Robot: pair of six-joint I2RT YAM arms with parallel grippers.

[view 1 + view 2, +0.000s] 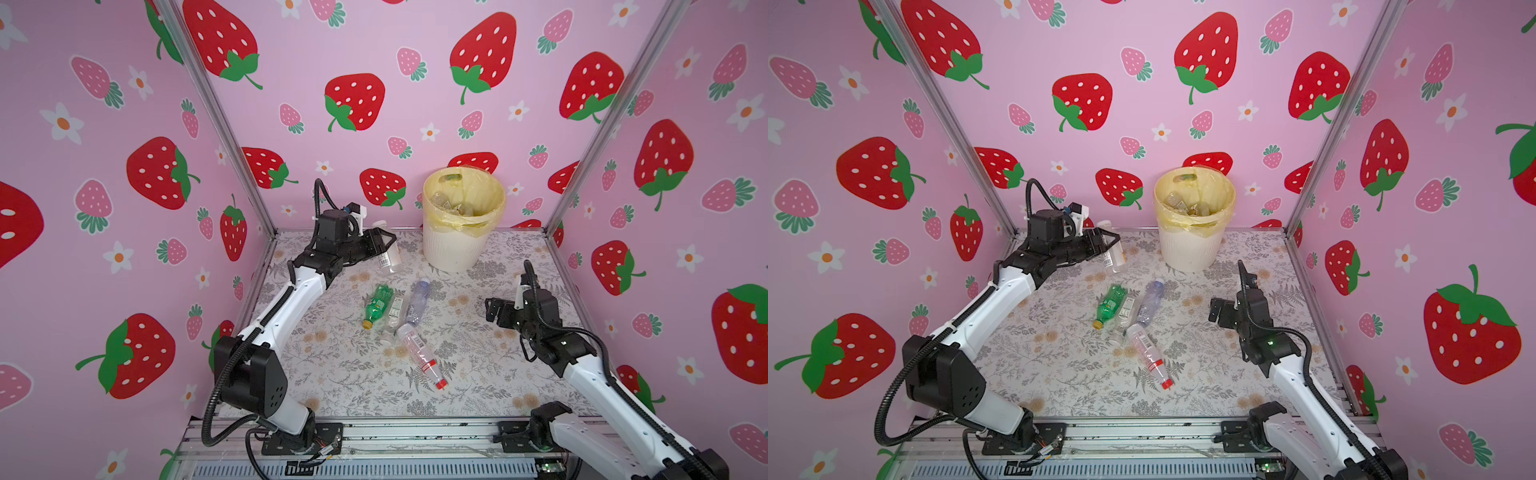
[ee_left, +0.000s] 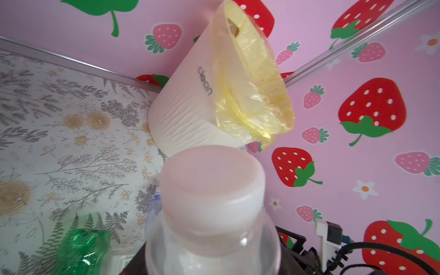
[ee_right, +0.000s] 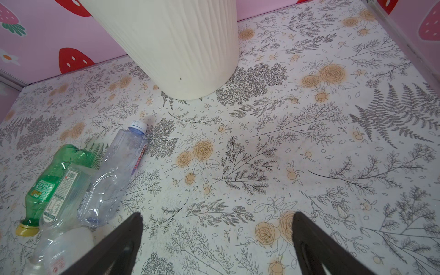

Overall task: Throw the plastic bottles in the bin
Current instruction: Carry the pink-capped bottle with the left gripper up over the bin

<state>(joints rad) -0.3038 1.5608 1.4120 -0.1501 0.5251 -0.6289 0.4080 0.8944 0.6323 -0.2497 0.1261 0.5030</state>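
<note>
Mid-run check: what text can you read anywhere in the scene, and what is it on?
"clean": grey letters on the side of the bin.
green bottle label: too small to read.
blue-tinted bottle: red lettering, curved away, unreadable.
held clear bottle in the left gripper: barcode label, blurred.
red-capped bottle: barcode and red band, too small.

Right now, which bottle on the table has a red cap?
The clear bottle with the red label, the one lying farthest from the bin. The green bottle has a yellow cap.
</note>
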